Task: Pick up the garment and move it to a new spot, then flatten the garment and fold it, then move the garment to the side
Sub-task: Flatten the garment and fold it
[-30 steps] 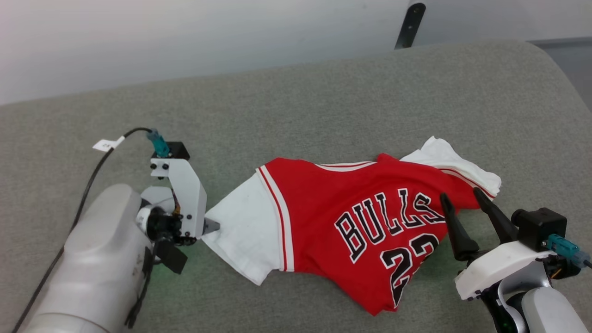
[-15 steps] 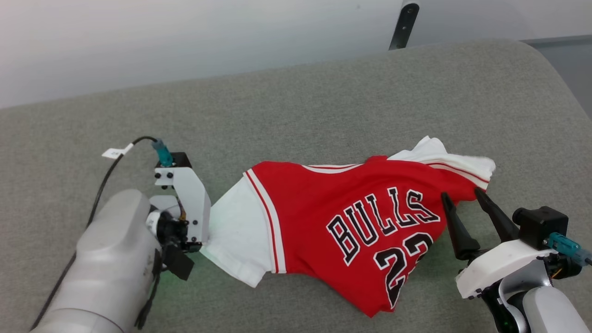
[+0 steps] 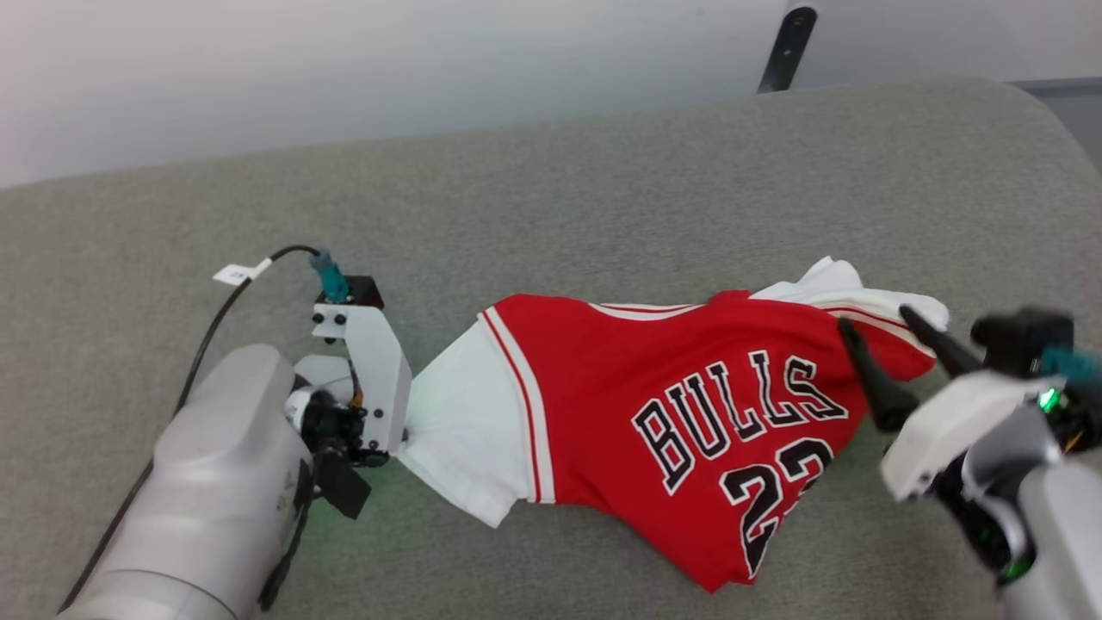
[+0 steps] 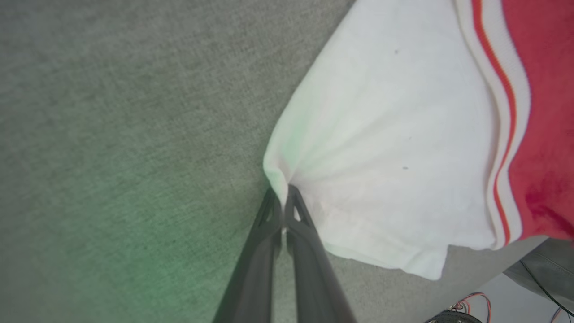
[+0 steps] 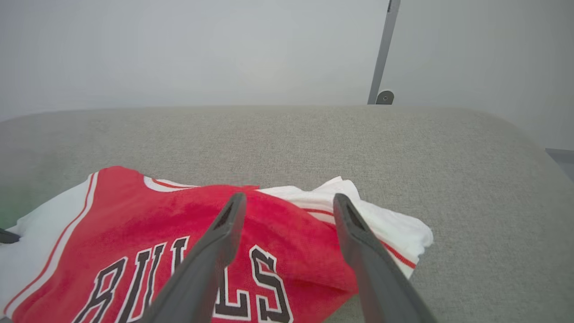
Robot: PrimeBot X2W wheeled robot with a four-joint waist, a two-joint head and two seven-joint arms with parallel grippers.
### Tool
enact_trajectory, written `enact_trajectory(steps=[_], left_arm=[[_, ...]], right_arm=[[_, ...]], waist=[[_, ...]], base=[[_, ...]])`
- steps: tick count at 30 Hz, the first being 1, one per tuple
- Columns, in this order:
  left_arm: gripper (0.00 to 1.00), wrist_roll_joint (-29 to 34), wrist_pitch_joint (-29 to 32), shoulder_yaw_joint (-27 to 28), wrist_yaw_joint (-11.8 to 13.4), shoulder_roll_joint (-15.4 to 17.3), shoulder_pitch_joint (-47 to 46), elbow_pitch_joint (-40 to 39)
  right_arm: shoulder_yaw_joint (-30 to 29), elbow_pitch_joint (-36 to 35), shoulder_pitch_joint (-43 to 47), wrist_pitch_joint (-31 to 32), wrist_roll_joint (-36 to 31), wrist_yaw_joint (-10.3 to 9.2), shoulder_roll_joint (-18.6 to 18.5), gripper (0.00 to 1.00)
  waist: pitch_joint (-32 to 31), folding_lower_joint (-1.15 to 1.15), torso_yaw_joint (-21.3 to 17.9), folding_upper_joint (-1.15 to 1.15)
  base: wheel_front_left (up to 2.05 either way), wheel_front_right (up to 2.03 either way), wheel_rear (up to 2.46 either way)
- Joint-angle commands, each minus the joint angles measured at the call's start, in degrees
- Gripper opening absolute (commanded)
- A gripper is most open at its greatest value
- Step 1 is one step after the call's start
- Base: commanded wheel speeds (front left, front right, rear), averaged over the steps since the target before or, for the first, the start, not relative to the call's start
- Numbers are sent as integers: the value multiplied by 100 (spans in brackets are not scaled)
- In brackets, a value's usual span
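We see the red BULLS 23 jersey (image 3: pixel 689 413) lying rumpled on the grey upholstered surface (image 3: pixel 603 189), the edge of its white sleeve (image 4: pixel 381 134) pinched between the closed jaws of our left gripper (image 4: pixel 283 201). Our right gripper (image 5: pixel 289 199) hovers over the jersey's opposite sleeve end, jaws spread wide, gripping nothing.

Soft matt cloth garment (image 3: pixel 603 387), coarse woven fabric surface (image 3: pixel 603 198), right gripper (image 5: pixel 289 198) jaws smooth matt plastic
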Motion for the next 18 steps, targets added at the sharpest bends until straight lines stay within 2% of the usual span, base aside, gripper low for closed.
enact_trajectory(steps=[1, 4, 8, 13, 18], left_arm=[[0, 9, 96, -152, 2, 36, 434, 172], [0, -39, 114, -181, -6, 7, 429, 105], [0, -145, 152, -286, -14, -133, 388, -75], [0, -267, 128, -487, -17, -241, 283, -365], [0, -402, 95, -705, -18, -319, 165, -614]], right_arm=[[107, 69, -214, 183, 120, -9, -127, 100], [261, 251, -506, 558, 356, -9, -328, 100], [736, 659, -1186, 1294, 816, -9, -798, 100], [1179, 1443, -1972, 2081, 1373, -9, -1310, 100], [1591, 2196, -2653, 2576, 1601, -9, -1596, 100]], waist=[[32, 0, 72, 0], [49, 0, 127, 0], [110, 0, 269, 0], [235, 0, 492, 0], [391, 0, 734, 0]], base=[[0, 0, 0], [0, 0, 0], [0, 0, 0], [0, 0, 0], [0, 0, 0]])
